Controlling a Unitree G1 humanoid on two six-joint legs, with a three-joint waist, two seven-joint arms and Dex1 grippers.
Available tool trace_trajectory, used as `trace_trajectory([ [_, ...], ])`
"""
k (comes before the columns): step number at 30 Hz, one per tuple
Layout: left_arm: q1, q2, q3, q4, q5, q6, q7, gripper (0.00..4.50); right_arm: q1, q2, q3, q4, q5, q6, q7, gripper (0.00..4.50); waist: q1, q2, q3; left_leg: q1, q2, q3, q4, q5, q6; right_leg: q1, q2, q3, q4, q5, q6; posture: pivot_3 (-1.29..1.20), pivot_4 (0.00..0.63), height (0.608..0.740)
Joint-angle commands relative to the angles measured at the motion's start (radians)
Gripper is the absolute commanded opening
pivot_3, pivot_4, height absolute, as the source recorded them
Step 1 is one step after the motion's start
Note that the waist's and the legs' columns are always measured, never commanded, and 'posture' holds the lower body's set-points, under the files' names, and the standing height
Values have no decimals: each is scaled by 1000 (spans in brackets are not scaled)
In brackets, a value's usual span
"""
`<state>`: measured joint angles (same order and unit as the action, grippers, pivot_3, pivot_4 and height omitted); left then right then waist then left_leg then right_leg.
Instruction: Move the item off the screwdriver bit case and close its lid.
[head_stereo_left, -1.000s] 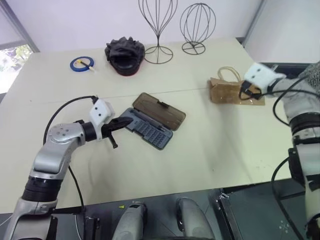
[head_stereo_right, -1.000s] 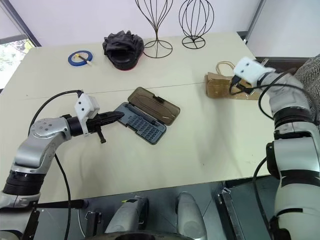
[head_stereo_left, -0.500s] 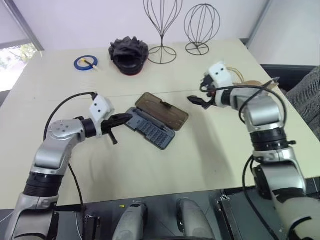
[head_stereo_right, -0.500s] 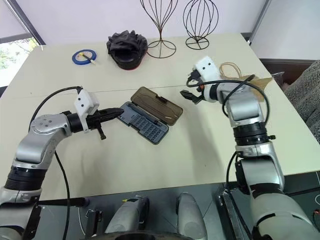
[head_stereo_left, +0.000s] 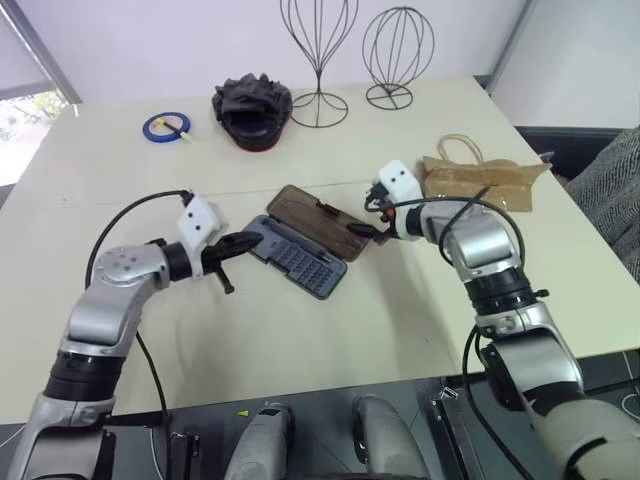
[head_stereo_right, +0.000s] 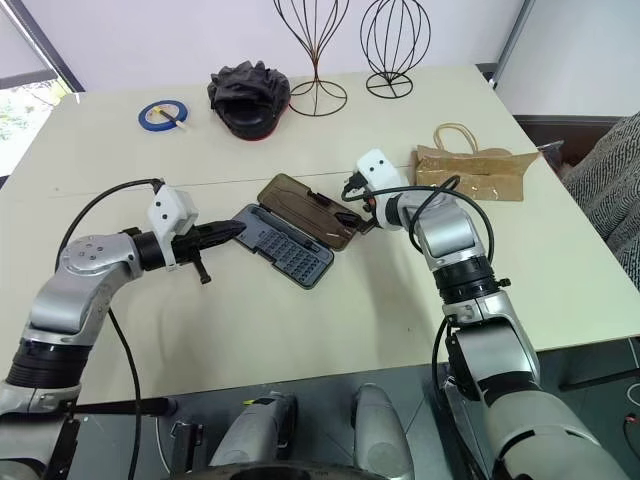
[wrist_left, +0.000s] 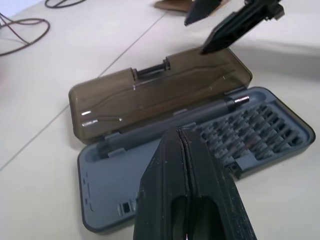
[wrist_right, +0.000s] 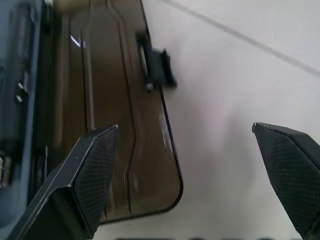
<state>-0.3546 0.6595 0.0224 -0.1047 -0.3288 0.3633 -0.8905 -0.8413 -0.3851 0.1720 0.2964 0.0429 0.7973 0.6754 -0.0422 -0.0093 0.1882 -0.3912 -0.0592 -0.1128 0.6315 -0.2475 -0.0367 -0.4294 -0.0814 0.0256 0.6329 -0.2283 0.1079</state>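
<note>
- So the screwdriver bit case (head_stereo_left: 296, 258) is sitting open in the middle of the counter (head_stereo_left: 300, 330), blue-grey base toward the robot's left, the lid (head_stereo_left: 322, 222) folded flat on the counter on the far side of it.
- Right gripper (head_stereo_left: 363, 231) is right at the lid's right-hand end, fingers spread wide. In the right wrist view one finger (wrist_right: 85, 175) hangs over the brown panel and the other is out over bare counter, so the lid's end corner sits between them. Can't tell if it's actually touching.
- Left gripper (head_stereo_left: 247, 241) has its fingers pressed together, tip just at the near-left corner of the base. Holding nothing.
- The brown paper bag (head_stereo_left: 483, 181) is lying flat near the counter's right edge, apart from the case and from the left gripper but close to the right gripper's wrist.
- Versus a second ago: the right arm was over at the bag, and it has swung left and dropped down to the lid. Left arm, case and bag look the same as before.
- Looks-wise: the base has rows of little bits and a long driver handle along the hinge side; the lid is smoky translucent brown with a small black latch tab (wrist_right: 157, 70) on its far long edge. Bag is crumpled kraft paper with thin beige loop handles.
</note>
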Motion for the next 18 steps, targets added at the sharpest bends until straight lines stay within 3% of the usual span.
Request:
trace_trajectory([
  [1, 5, 19, 41, -62, -26, 6, 0, 0, -4, 7, 11, 8, -9, -44, -8, 4473, -1, 0, 0, 0, 0, 0, 0, 0, 0, 0, 0, 0, 0, 0, 0, 0, 150, 740],
  [6, 19, 35, 48, -79, -38, 19, -2, 0, -5, 12, 18, 44, -12, -72, -13, 4473, -1, 0, 0, 0, 0, 0, 0, 0, 0, 0, 0, 0, 0, 0, 0, 0, 150, 740],
  [7, 22, 38, 49, -83, -40, 21, -1, 0, -5, 14, 19, 49, -13, -75, -14, 4237, -1, 0, 0, 0, 0, 0, 0, 0, 0, 0, 0, 0, 0, 0, 0, 0, 150, 740],
  [9, 26, 42, 49, -87, -42, 24, 0, 0, -6, 17, 22, 59, -14, -81, -14, 3658, -1, 0, 0, 0, 0, 0, 0, 0, 0, 0, 0, 0, 0, 0, 0, 0, 150, 740],
  [13, 33, 47, 48, -99, -43, 27, 4, 0, 11, 19, 41, 59, -22, -89, -4, 1505, -1, 0, 0, 0, 0, 0, 0, 0, 0, 0, 0, 0, 0, 0, 0, 0, 150, 740],
  [16, 29, 49, 51, -99, -44, 29, 5, 0, 22, 21, 54, 58, -26, -95, 2, 325, -1, 0, 0, 0, 0, 0, 0, 0, 0, 0, 0, 0, 0, 0, 0, 0, 150, 740],
  [18, 32, 53, 53, -101, -44, 28, 5, 0, 28, 21, 64, 57, -30, -99, 12, 77, -3, 0, 0, 0, 0, 0, 0, 0, 0, 0, 0, 0, 0, 0, 0, 0, 150, 740],
])
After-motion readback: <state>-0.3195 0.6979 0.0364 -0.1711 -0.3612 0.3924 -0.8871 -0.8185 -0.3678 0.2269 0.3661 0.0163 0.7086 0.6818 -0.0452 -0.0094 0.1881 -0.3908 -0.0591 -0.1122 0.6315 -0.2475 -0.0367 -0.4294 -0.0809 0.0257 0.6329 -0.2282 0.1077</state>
